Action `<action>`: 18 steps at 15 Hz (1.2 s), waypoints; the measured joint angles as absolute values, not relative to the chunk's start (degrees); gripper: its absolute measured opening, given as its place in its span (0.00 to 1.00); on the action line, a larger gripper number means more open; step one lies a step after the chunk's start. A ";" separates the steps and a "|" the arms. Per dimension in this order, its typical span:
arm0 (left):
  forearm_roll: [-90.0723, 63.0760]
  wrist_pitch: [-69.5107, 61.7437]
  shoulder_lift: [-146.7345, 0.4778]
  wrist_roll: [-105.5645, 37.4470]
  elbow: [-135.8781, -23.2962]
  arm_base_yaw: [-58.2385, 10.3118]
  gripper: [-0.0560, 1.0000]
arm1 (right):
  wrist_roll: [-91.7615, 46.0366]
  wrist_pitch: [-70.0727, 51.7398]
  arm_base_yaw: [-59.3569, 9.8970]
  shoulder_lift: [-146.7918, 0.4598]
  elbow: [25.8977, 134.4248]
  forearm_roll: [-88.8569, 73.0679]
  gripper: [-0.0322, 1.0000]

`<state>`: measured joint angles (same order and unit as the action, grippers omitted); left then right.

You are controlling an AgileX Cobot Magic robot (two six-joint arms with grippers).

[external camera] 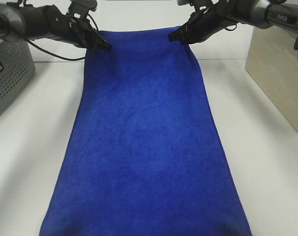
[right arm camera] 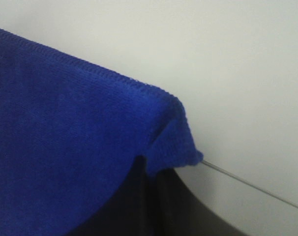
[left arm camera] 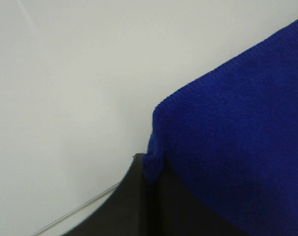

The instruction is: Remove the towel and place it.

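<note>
The royal-blue towel (external camera: 144,142) stretches from the back of the white table towards the front, spread flat and hanging past the near edge of the view. My left gripper (external camera: 105,46) is shut on its far left corner, seen close in the left wrist view (left arm camera: 154,164). My right gripper (external camera: 174,36) is shut on its far right corner, seen close in the right wrist view (right arm camera: 168,157). Both corners are held a little above the table. No white tag shows.
A grey perforated basket (external camera: 9,73) stands at the left edge. A beige box (external camera: 279,73) stands at the right edge. Bare white table (external camera: 267,167) lies on both sides of the towel. A white wall stands behind.
</note>
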<state>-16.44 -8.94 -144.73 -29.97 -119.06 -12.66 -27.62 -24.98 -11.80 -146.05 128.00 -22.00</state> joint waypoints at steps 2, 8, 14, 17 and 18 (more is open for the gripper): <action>-16.39 -7.45 -145.76 -29.97 -119.06 -12.66 0.05 | -27.96 -24.06 -11.80 -146.22 128.00 -22.23 0.05; -15.47 -5.61 -148.97 -29.97 -119.06 -12.66 0.05 | -27.96 -23.26 -11.80 -150.69 128.06 -23.26 0.05; -15.47 -2.86 -150.00 -29.97 -119.06 -12.66 0.05 | -27.96 -20.34 -11.80 -150.75 128.06 -23.43 0.05; -15.47 -1.66 -150.40 -29.97 -119.06 -12.66 0.07 | -27.96 -20.28 -11.80 -150.75 128.06 -23.49 0.05; -15.47 -1.38 -150.52 -29.97 -119.06 -12.66 0.11 | -27.96 -20.28 -11.80 -150.75 128.06 -23.49 0.05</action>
